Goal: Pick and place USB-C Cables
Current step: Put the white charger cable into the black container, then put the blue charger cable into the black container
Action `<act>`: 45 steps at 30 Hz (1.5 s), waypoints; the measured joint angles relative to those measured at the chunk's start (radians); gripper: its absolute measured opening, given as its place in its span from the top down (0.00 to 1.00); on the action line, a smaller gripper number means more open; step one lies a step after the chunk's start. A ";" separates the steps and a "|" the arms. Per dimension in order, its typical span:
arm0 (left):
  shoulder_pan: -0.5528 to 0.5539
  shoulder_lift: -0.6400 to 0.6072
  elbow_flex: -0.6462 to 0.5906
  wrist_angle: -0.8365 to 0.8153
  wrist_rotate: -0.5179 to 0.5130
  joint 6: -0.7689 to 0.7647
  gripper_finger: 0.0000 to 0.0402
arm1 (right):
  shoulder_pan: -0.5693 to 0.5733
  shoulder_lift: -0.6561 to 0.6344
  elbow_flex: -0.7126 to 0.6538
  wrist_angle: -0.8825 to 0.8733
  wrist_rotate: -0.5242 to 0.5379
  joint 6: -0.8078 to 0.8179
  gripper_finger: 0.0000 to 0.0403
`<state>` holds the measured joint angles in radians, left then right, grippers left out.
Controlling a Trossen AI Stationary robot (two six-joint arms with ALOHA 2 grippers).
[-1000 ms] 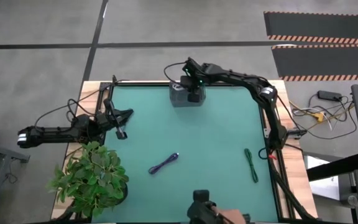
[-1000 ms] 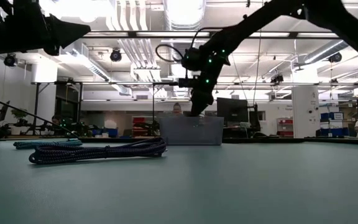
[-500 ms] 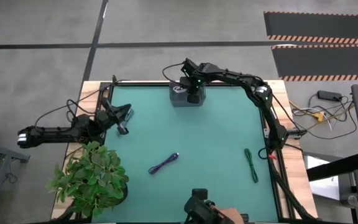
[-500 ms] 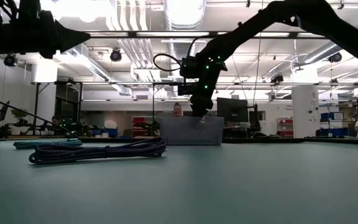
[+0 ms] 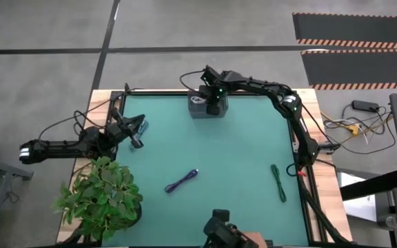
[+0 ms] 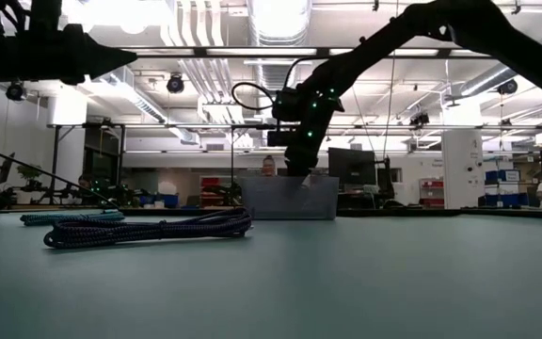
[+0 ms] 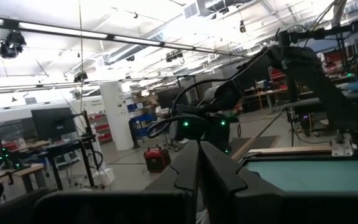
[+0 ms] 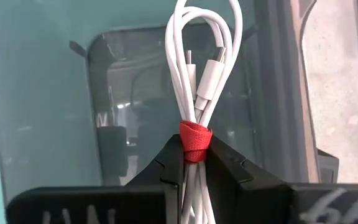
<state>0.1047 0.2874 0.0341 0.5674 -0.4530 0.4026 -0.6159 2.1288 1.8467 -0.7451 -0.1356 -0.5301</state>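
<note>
White cable (image 8: 199, 81) with the red tie (image 8: 194, 142) is pinched at the tie between the right tool's fingers (image 8: 166, 163), loops and both plugs hanging past the tips. It is held directly over the grey tray (image 5: 200, 109) at the far edge of the bench (image 5: 240, 158); in the right wrist view the tray's inside is seen behind the bundle. Whether the cable touches the tray floor cannot be told.

Right tool (image 5: 211, 98) is clenched on the white cable, pointed down into the tray; in the low view it sits at the tray's top rim (image 6: 301, 175).

Purple cable (image 5: 182, 180) lies loose on the bench near the middle, towards the front. In the low view it is the nearest bundle (image 6: 149, 228). Dark green cable (image 5: 278, 182) lies near the right edge, well apart from the purple one. A teal-blue bundle (image 6: 71, 217) is seen in the low view behind the purple one.

Left tool (image 5: 135, 138) is clenched on nothing, held above the bench's left edge; fingers (image 7: 219, 180) are seen pressed together in the left wrist view. A potted plant (image 5: 102, 196) stands at the front left corner.
</note>
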 joint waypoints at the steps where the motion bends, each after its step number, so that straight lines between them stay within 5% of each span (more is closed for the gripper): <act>1: 0.000 0.000 0.000 0.000 0.000 0.000 1.00 | 0.000 0.000 -0.004 -0.001 0.000 0.003 0.92; 28: 0.000 0.000 0.000 -0.002 -0.001 -0.111 1.00 | 0.000 0.002 -0.043 0.037 0.005 0.031 0.91; 45: 0.000 0.000 -0.001 -0.011 -0.028 -0.111 1.00 | 0.000 0.000 -0.043 0.091 0.006 0.042 0.69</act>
<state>0.1047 0.2874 0.0330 0.5567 -0.4808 0.2913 -0.6159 2.1286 1.8038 -0.6544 -0.1295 -0.4880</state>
